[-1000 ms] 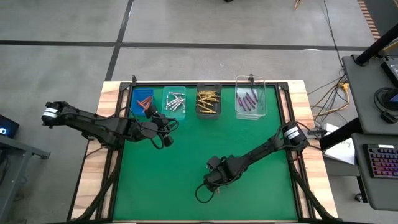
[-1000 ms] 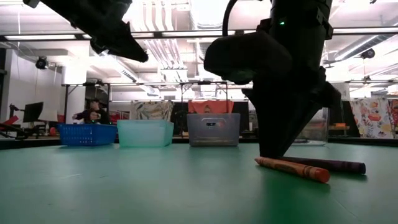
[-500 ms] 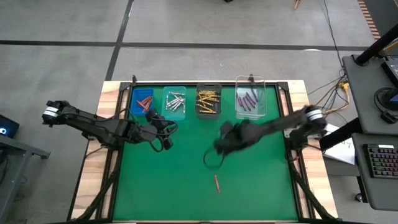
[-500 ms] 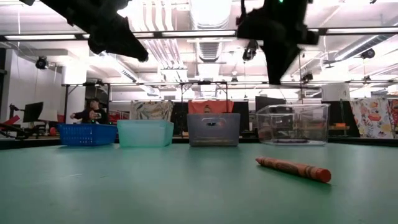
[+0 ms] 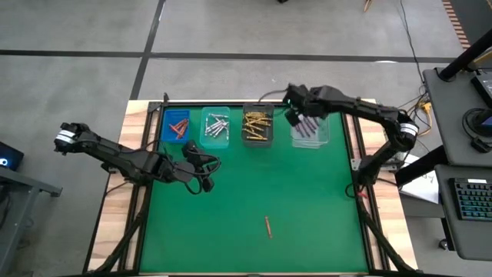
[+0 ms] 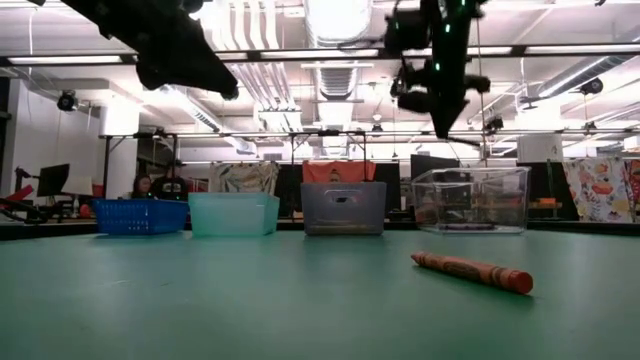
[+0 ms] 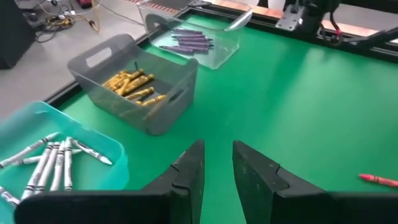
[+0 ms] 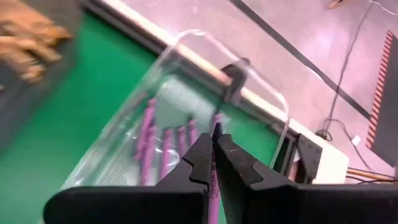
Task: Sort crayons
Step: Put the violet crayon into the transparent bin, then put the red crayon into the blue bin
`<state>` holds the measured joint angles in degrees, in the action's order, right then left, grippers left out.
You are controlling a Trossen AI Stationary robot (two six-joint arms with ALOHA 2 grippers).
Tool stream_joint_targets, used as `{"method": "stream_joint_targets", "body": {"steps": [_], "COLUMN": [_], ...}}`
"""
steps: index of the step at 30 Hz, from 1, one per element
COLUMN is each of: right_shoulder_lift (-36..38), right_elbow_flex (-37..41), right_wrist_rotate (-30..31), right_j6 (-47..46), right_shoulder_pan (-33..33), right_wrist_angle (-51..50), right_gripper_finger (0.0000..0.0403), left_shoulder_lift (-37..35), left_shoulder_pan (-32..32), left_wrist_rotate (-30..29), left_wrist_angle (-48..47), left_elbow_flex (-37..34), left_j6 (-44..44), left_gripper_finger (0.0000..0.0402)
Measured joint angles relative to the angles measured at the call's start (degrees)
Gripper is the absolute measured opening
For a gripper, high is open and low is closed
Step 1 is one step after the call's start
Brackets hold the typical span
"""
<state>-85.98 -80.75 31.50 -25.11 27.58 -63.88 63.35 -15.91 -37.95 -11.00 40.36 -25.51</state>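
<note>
Above the clear bin (image 5: 310, 121), the right gripper (image 8: 213, 163) pinches 1 purple crayon (image 8: 214, 174); left gripper (image 7: 217, 165) narrowly parted, empty.

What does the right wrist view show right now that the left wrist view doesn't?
Only the right wrist view shows the right gripper shut on a purple crayon above the clear bin. Only the left wrist view shows the left gripper with its fingers apart and empty, the silver crayons in the teal bin and the red crayon loose on the mat. Both show the clear bin's purple crayons and the gold ones.
</note>
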Motion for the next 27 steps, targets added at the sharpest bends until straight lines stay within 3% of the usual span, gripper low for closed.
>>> {"method": "stream_joint_targets", "body": {"steps": [9,19,27], "right_shoulder_lift": [-5.06,-11.16,-10.46], "right_elbow_flex": [5.33,5.4,5.4], "right_wrist_rotate": [-6.43,-6.47,-6.46], "right_j6": [11.65,13.81,14.77], "right_shoulder_pan": [11.91,14.12,14.09], "right_wrist_angle": [12.4,13.67,14.9], "right_gripper_finger": [0.0009,0.0039,0.0045], "left_shoulder_lift": [1.58,3.98,4.48], "left_shoulder_pan": [-3.18,-4.19,-4.23], "left_wrist_rotate": [0.0,-0.11,-0.08], "left_wrist_angle": [0.04,1.88,2.27], "left_elbow_flex": [0.0,0.0,0.0], "left_j6": [-3.48,-4.1,-4.08], "left_gripper_finger": [0.0066,0.0066,0.0066]}}
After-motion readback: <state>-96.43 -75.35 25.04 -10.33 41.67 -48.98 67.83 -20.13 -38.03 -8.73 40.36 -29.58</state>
